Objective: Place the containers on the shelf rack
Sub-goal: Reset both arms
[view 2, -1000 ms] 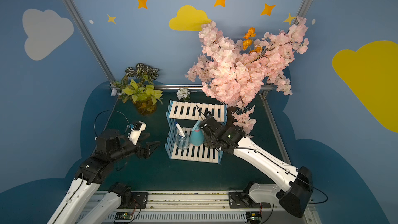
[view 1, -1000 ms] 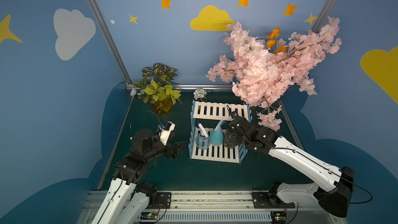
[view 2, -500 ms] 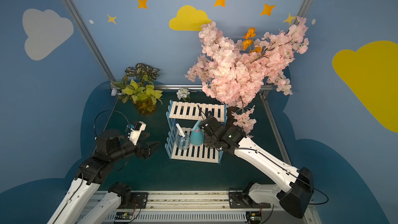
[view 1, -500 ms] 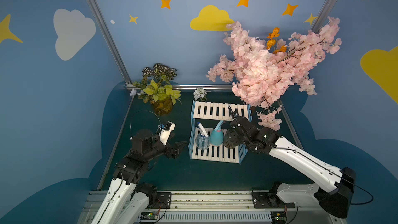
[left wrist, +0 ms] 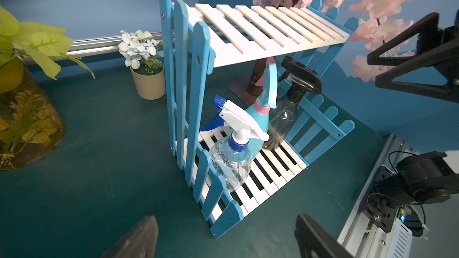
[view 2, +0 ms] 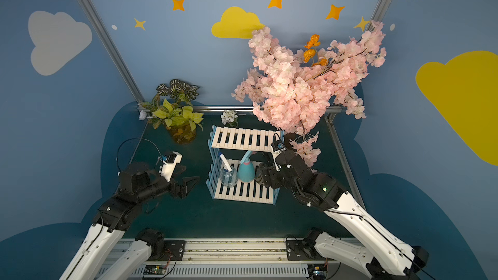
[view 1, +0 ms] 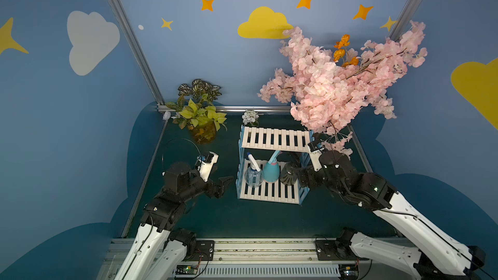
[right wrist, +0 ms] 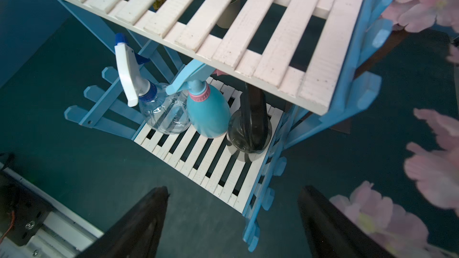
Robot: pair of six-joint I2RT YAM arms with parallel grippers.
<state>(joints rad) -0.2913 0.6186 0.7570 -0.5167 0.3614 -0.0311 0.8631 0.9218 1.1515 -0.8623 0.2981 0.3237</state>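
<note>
Right wrist view is showing the right end effector gaping wide, gripping nothing, just short of the dark smoky spray bottle. That bottle is standing upright, long axis vertical, nozzle tucked under the top tier, on the lower shelf of the white-slatted, blue-picket two-tier rack, beside the teal egg-shaped bottle and the clear round bottle. The left end effector is hanging open and empty. A careless retreat risks a finger clipping bottle or pickets and toppling the row.

Each wrist camera faced forward, the shelf rack close ahead of the left gripper and right gripper. Both top views looked down from high behind them, sharing the rack.
</note>
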